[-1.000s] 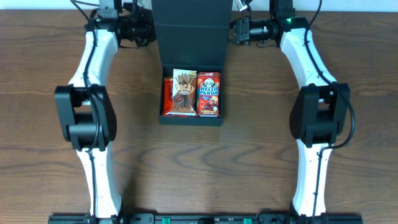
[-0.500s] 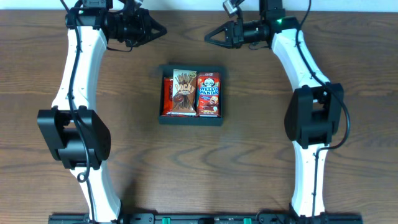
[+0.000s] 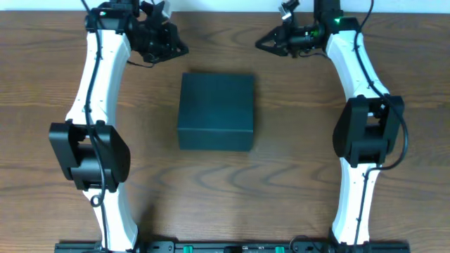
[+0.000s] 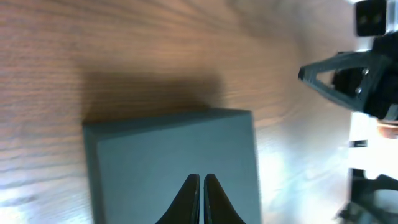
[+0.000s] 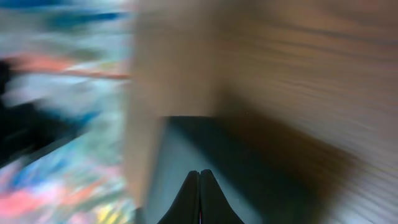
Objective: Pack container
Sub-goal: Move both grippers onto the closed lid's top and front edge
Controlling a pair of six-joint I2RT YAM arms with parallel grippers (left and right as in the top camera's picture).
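The container [image 3: 216,111], a dark teal-black rectangular box, sits at the middle of the table with its flap lid down flat over it. Nothing inside shows. It also shows in the left wrist view [image 4: 171,158] and, blurred, in the right wrist view [image 5: 186,155]. My left gripper [image 3: 184,50] is shut and empty, up beyond the box's far left corner. My right gripper [image 3: 258,43] is shut and empty, up beyond the far right corner. Both are apart from the box. The shut fingertips show in the left wrist view [image 4: 202,177] and the right wrist view [image 5: 199,172].
The wooden table [image 3: 295,176] stretches around the box on all sides. The two white arms run down the left and right sides to their bases at the front edge. The right wrist view is heavily blurred.
The upright lid has come down and now covers the box, hiding the snack packets. The right gripper drew outward and the left moved toward the front; both are shut.
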